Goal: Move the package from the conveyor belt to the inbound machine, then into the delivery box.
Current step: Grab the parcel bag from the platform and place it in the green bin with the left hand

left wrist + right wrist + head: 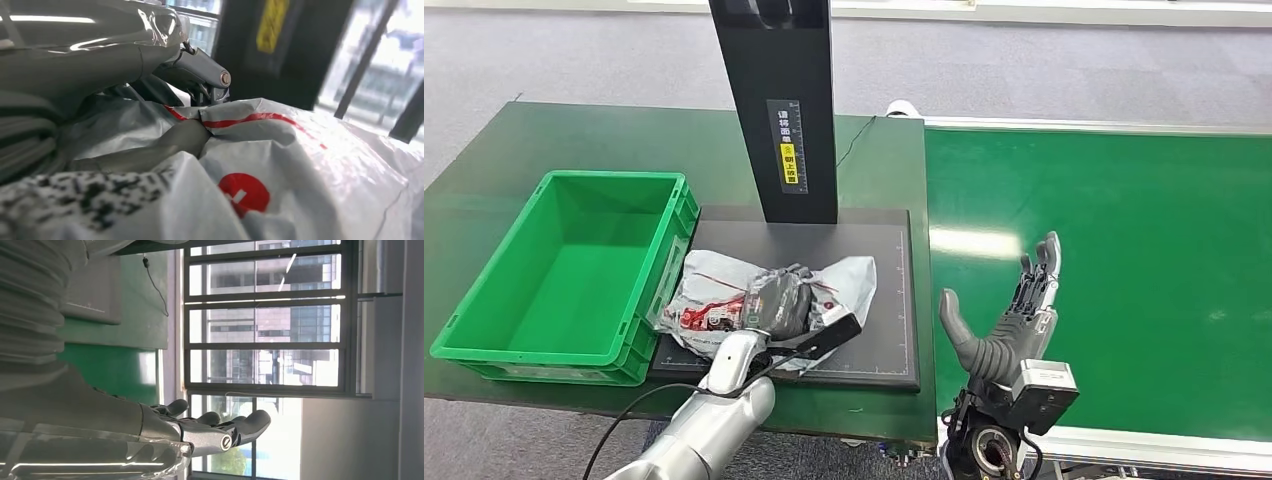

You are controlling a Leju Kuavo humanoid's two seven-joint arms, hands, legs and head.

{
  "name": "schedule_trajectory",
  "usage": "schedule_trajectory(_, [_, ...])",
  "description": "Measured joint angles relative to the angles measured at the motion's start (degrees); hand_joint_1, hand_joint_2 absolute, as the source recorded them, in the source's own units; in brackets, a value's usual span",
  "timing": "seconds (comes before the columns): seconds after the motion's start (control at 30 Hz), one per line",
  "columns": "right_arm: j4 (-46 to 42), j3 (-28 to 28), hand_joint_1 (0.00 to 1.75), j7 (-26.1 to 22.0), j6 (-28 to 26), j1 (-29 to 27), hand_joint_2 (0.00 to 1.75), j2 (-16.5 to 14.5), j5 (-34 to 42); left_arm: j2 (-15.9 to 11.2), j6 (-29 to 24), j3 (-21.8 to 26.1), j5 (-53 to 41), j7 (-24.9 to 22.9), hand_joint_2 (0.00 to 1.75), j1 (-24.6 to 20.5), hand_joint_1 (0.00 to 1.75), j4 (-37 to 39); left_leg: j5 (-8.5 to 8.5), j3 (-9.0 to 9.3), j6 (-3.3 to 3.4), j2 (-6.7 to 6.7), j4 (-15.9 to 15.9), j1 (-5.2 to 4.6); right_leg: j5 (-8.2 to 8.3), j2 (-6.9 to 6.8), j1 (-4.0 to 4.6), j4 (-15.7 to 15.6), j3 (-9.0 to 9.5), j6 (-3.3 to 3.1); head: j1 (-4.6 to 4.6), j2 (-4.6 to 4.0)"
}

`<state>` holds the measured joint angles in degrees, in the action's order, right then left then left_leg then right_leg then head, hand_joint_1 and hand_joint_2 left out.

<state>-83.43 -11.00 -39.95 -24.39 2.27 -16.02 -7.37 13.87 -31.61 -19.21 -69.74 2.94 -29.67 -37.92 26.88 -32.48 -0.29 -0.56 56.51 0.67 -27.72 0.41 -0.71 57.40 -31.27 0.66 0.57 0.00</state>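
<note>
The left hand (pixel 779 303) lay clenched on the grey package (pixel 844 278), seemingly gripping it on the inbound machine (pixel 894 300) beneath its scanner post, beside the delivery box (pixel 484 330). The right hand (pixel 1014 320) hovered released over the conveyor belt (pixel 1144 250).

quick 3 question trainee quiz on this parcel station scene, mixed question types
1. True or false: the package lies on the conveyor belt.
2. Which hand rests on the package: A) left hand B) right hand?
3. Fill in: the green delivery box holds ____.

Key: 1 false, it lies on the inbound machine's black platform; 2 A; 3 nothing.
</note>
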Motion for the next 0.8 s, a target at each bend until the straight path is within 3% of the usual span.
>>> schedule_trajectory(0.27, [0.0,0.61,0.0,0.0,-1.41,-0.93,1.75,0.08,-0.46,-2.21,-6.88,3.9,16.65,9.29,1.75,5.13,1.75,-20.56,0.0,-0.26,0.0,0.0,0.0,0.0,0.0,0.0,0.0,0.01,-0.27,0.0,0.0,0.0])
schedule_trajectory(0.53, [0.0,0.95,0.0,0.0,-1.92,-1.33,1.75,0.27,-0.49,-3.2,-7.49,9.89,26.7,18.86,1.75,9.02,1.75,-39.47,0.0,-0.32,0.0,0.02,0.0,0.0,-0.01,0.0,0.0,0.01,-0.35,0.0,-0.01,0.01])
schedule_trajectory(0.67, [-0.01,1.08,0.0,0.0,-2.0,-1.68,1.75,0.28,-0.5,-3.7,-7.49,12.65,30.84,20.86,1.75,9.26,1.75,-46.35,0.0,-0.32,0.0,0.01,0.0,0.0,-0.01,0.0,0.0,0.01,-0.35,0.0,-0.01,0.0])
schedule_trajectory(0.8, [-0.02,1.27,0.0,0.0,-1.71,-2.09,1.75,0.3,-0.63,-4.62,-7.48,14.86,31.85,19.74,1.75,8.14,1.75,-50.53,0.0,-0.32,0.0,0.01,0.0,0.0,0.0,0.0,0.0,0.01,-0.35,0.0,-0.01,0.0])
